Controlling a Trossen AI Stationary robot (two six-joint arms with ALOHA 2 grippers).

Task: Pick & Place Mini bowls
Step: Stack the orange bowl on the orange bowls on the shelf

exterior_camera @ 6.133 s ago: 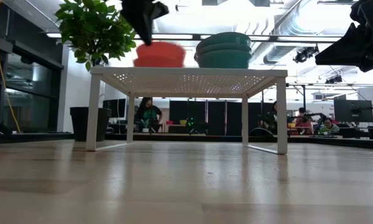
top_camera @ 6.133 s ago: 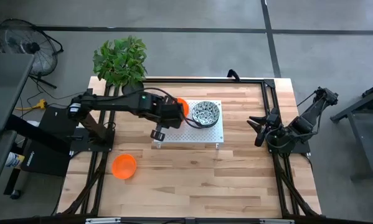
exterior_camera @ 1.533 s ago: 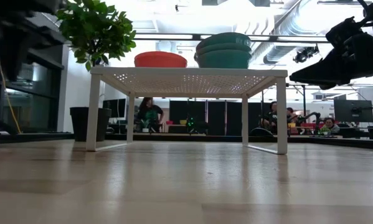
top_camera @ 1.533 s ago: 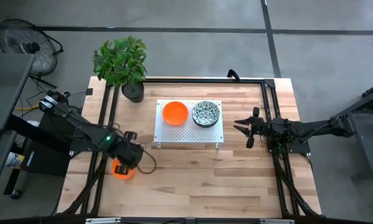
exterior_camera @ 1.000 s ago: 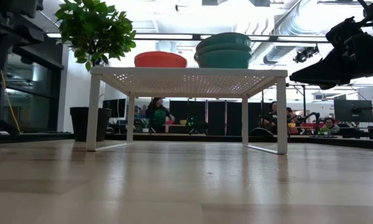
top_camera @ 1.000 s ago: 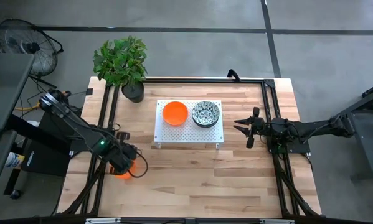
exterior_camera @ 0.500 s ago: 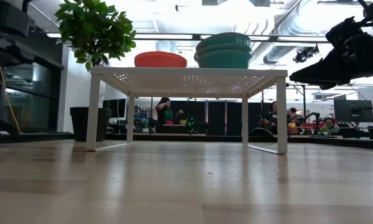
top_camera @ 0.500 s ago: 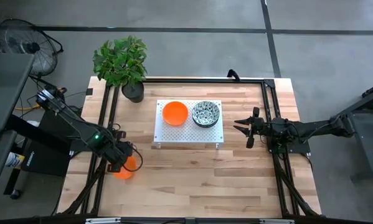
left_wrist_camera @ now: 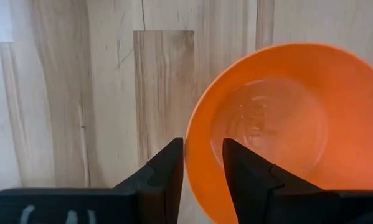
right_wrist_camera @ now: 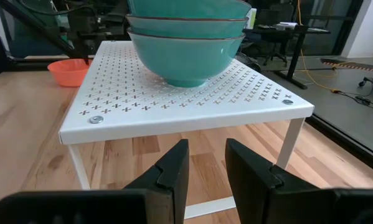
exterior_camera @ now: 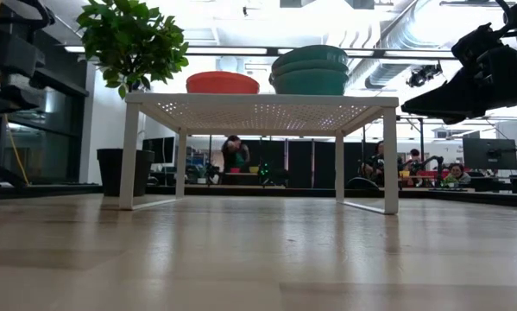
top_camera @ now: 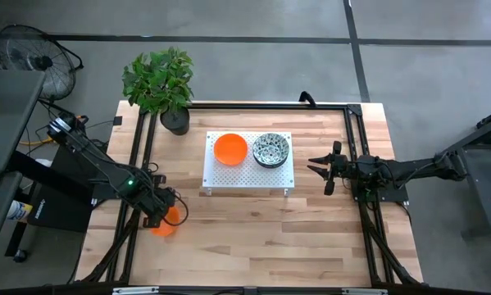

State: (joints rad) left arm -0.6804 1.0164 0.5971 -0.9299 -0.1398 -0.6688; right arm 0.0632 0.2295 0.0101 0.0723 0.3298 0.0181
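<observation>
Wooden surface (top_camera: 253,238) w/ black frame rails, office room behind in low view, a person (exterior_camera: 234,155) far back. White perforated stand (top_camera: 249,176) mid-surface, well apart from both pincers, between them. Potted plant (top_camera: 159,78) at far corner, beyond left arm.

On stand: orange bowl (top_camera: 229,148) beside stack of speckled bowls (top_camera: 270,149), touching or nearly so. Right wrist view shows stack as teal bowls (right_wrist_camera: 187,37) straight ahead of right pincer (right_wrist_camera: 206,163), raised above it on the stand top.

Left pincer (top_camera: 156,218) down at the loose orange bowl (left_wrist_camera: 279,124) on the surface near left edge; fingers (left_wrist_camera: 169,171) straddle its rim, one outside, one inside bowl. Gap narrow but can't tell if rim is actually clamped.

Right pincer (top_camera: 327,174) waits off stand's right side, fingers slightly parted, released, holding nothing.
</observation>
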